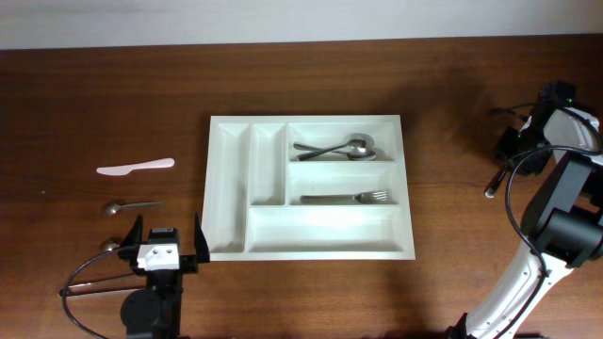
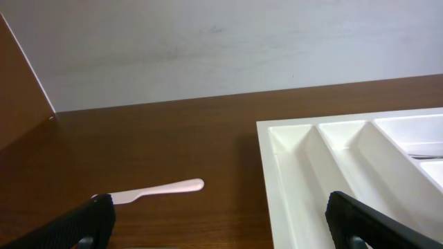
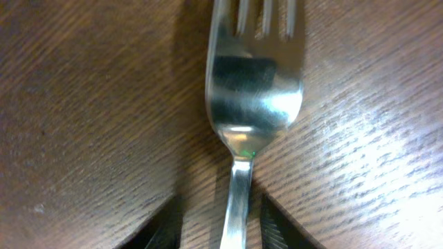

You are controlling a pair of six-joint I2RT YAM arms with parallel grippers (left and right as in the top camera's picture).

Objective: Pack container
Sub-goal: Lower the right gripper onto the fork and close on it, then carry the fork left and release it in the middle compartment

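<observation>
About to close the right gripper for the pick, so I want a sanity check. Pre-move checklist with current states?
1. Fork handle centred between the right gripper fingers: ok, one finger on each side.
2. Right gripper open, not yet clamped: ok, gaps show on both sides of the handle.
3. Fork lying flat on the table: ok.
4. Room in the container fork compartment: ok, it holds only the packed fork.
5. Left gripper out of the transfer path: ok, open at the container's left edge.
6. Left gripper touching the container: no.
</observation>
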